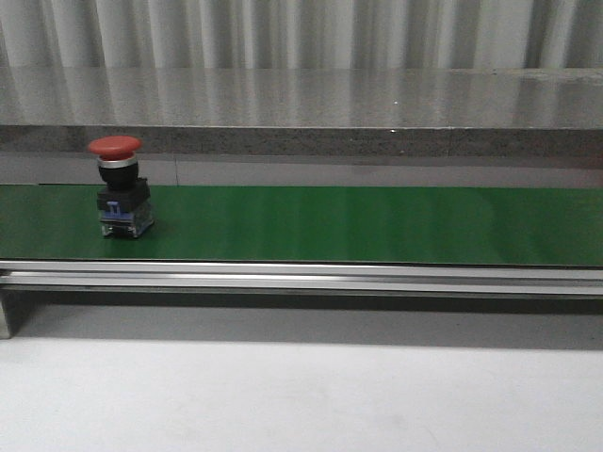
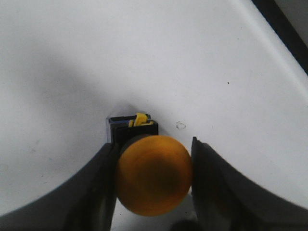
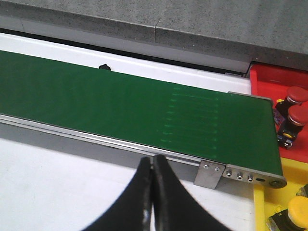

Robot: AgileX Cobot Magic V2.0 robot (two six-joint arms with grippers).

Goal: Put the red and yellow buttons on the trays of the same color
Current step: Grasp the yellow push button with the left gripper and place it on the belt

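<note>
Left tool (image 2: 154,180) pinching yellow button (image 2: 154,174) by its cap, above white tabletop (image 2: 120,57). Cap faces my wrist camera; long axis runs cap to base, down toward the surface. I'd keep it plumb carrying to yellow tray (image 3: 269,202). Right tool (image 3: 153,192) pressed together, empty. Red button (image 1: 121,186) upright on green belt (image 1: 377,224).

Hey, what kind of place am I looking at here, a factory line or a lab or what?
Most likely a lab mock-up of a sorting line. A green conveyor belt carries a red button, and red tray and yellow tray sit at its end holding sorted buttons. The left gripper grips a yellow button.
</note>
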